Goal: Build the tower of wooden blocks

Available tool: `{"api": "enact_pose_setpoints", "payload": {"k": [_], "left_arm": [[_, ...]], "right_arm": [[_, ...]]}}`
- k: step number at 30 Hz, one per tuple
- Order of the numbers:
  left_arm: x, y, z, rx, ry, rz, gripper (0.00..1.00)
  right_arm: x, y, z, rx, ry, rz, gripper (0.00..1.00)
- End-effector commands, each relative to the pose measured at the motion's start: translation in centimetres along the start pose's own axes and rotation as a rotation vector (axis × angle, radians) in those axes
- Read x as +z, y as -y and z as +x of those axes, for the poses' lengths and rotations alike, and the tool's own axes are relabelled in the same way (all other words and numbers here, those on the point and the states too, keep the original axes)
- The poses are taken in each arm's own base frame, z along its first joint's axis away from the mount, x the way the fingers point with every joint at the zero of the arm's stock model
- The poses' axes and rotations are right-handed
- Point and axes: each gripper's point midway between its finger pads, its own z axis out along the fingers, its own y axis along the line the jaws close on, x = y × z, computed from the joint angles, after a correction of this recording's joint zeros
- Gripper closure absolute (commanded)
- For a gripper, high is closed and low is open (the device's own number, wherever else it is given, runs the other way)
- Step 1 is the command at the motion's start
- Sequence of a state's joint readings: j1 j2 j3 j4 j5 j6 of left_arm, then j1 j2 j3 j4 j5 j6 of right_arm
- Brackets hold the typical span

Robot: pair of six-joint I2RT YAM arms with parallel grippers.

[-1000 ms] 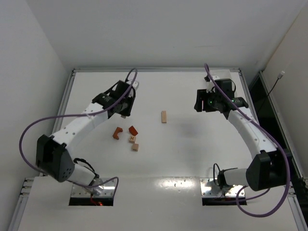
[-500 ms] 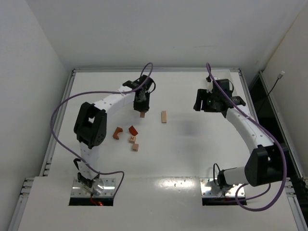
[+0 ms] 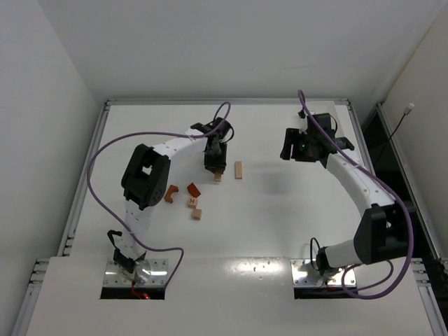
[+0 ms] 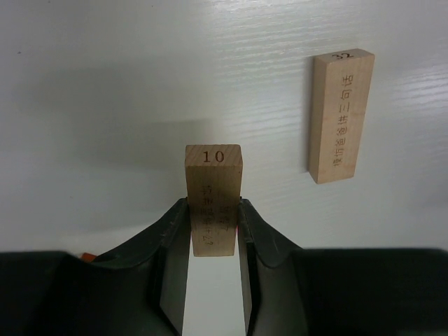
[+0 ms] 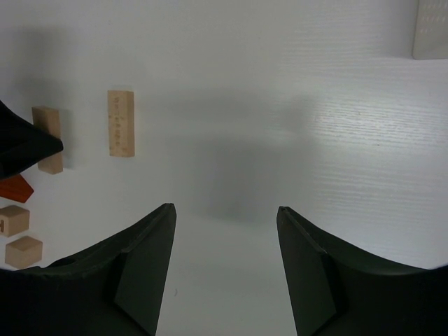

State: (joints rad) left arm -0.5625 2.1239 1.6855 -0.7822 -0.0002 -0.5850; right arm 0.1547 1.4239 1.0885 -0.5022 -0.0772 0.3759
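A: Left gripper (image 4: pixel 213 222) clamps a pale block (image 4: pixel 213 175) by its long sides, mid-table, just left of the plank (image 4: pixel 341 115).
B: Light, stiff, smooth wood, so it could slip. Right gripper (image 5: pixel 225 213) hangs apart, empty.

**What I can't make out**

On my right wrist camera, the left edge cuts off the reddish-brown block (image 5: pixel 12 187). The left gripper (image 4: pixel 213 210) covers the lower sides of the numbered pale block (image 4: pixel 213 171). Overhead, lettering on the long wood blocks (image 3: pixel 192 203) is too small to read.
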Motion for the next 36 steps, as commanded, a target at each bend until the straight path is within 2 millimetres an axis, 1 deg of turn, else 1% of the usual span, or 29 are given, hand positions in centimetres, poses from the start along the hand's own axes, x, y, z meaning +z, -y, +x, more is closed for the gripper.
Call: {"api": "enact_pose_setpoints", "payload": {"k": [1, 2, 3, 4, 5, 7, 8, 9, 11, 14, 17, 19, 20, 22, 23, 27, 28, 29, 33, 34, 36], "left_arm": [[-0.1, 2.1, -1.7, -0.022, 0.038, 0.071, 1.00], [0.4, 2.1, -1.7, -0.022, 0.038, 0.071, 1.00], [0.1, 2.5, -2.1, -0.022, 0.045, 0.087, 1.00], [0.7, 2.4, -1.8, -0.022, 0.033, 0.081, 1.00], [0.4, 2.7, -2.3, -0.032, 0.044, 0.087, 1.00], [1.0, 2.8, -2.1, -0.032, 0.030, 0.091, 1.00], [1.0, 2.8, -2.1, -0.032, 0.030, 0.091, 1.00], [0.8, 3.0, -2.5, -0.032, 0.040, 0.098, 1.00], [1.6, 3.0, -2.6, -0.032, 0.036, 0.095, 1.00], [2.1, 3.3, -2.7, -0.032, 0.031, 0.102, 1.00], [2.1, 3.3, -2.7, -0.032, 0.031, 0.102, 1.00], [2.4, 3.3, -2.8, -0.032, 0.029, 0.102, 1.00], [2.7, 3.2, -2.6, -0.032, 0.021, 0.097, 1.00], [2.5, 3.5, -2.8, -0.031, 0.025, 0.110, 1.00], [2.9, 3.6, -2.9, -0.040, 0.025, 0.111, 1.00], [3.1, 3.9, -3.1, -0.040, 0.028, 0.124, 1.00], [3.1, 4.0, -3.1, -0.049, 0.027, 0.125, 1.00], [3.5, 3.9, -2.9, -0.049, 0.020, 0.120, 1.00], [3.5, 4.0, -2.8, -0.049, 0.015, 0.128, 1.00], [3.4, 4.1, -2.7, -0.048, 0.009, 0.137, 0.98], [3.4, 4.3, -2.9, -0.048, 0.017, 0.142, 0.89]], "right_arm": [[-0.4, -0.9, -3.2, -0.002, 0.086, -0.013, 0.43], [-0.4, -0.9, -3.2, -0.003, 0.086, -0.013, 0.43], [-0.4, -0.8, -3.0, -0.002, 0.077, -0.010, 0.43], [-0.6, -0.9, -3.4, -0.003, 0.086, -0.013, 0.43], [-0.3, -0.9, -3.2, -0.002, 0.077, -0.010, 0.43], [-0.3, -0.9, -3.2, -0.002, 0.077, -0.010, 0.43], [-0.2, -0.9, -3.4, -0.002, 0.077, -0.010, 0.43], [-0.2, -0.9, -3.4, -0.002, 0.077, -0.010, 0.43], [-0.2, -0.9, -3.4, -0.002, 0.077, -0.010, 0.43], [0.1, -0.8, -3.2, -0.001, 0.068, -0.008, 0.43], [0.1, -0.8, -3.2, -0.001, 0.068, -0.008, 0.43], [0.1, -0.8, -3.2, -0.001, 0.068, -0.008, 0.43], [0.0, -0.9, -3.6, -0.002, 0.077, -0.010, 0.43], [0.0, -0.9, -3.6, -0.002, 0.077, -0.010, 0.43], [0.0, -0.9, -3.6, -0.002, 0.077, -0.010, 0.43], [0.0, -0.9, -3.6, -0.002, 0.077, -0.010, 0.43], [0.3, -0.9, -3.4, -0.001, 0.068, -0.008, 0.43], [0.3, -0.9, -3.4, -0.001, 0.068, -0.008, 0.43], [0.3, -0.9, -3.4, -0.001, 0.068, -0.008, 0.43], [0.3, -0.9, -3.4, -0.001, 0.068, -0.008, 0.43], [0.3, -0.9, -3.4, -0.001, 0.068, -0.008, 0.43]]}}
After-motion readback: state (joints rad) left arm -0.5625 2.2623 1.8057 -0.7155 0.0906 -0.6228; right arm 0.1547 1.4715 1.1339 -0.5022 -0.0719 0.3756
